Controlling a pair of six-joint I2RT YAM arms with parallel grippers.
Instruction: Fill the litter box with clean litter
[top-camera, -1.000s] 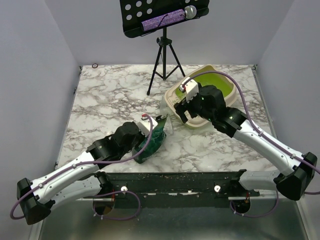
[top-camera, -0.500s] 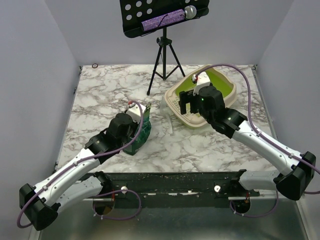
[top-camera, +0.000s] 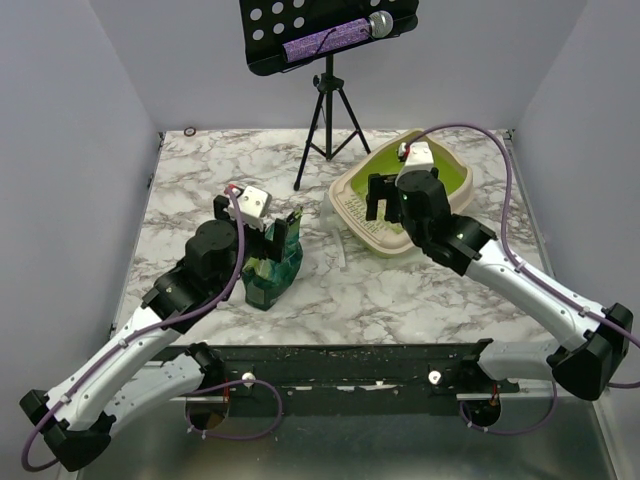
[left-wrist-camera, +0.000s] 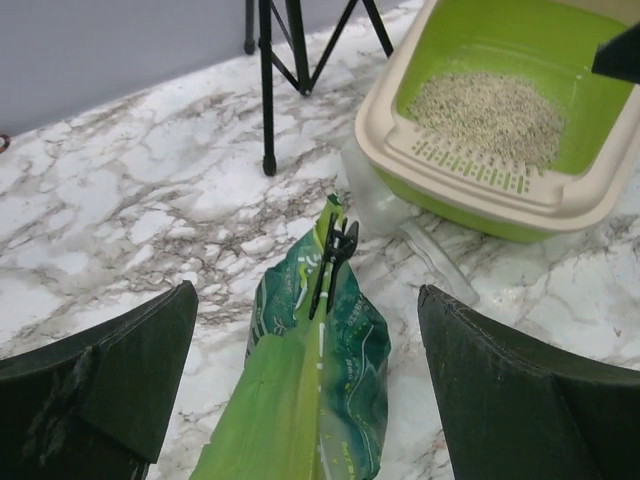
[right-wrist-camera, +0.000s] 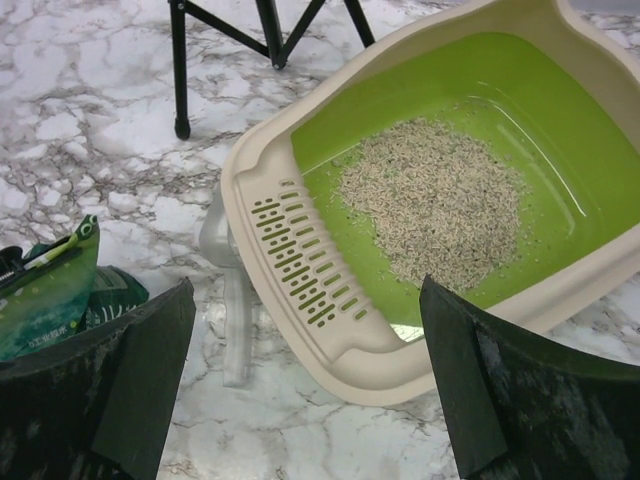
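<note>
**Litter box partly filled; both pincers open**

Bench (top-camera: 200, 180): marble-patterned top, walled on three sides.

Tripod stand (top-camera: 325, 110): black, at the far edge near the middle, carrying a perforated black tray.

Litter box (top-camera: 352, 196): beige tray, lime-green inside, at the far right corner region; slotted strip on its side facing the bench middle.

Green bag (top-camera: 273, 262): glossy, crinkled, upright left of centre, black clip at its top, apart from the box.

Clean litter (right-wrist-camera: 440, 200): pale granules heaped on the box floor, green showing around them.

Left pincer (left-wrist-camera: 310, 390): jaws spread wide, above the bag, gripping nothing.

Right pincer (right-wrist-camera: 310, 390): jaws spread wide, over the box's near rim, empty.
</note>
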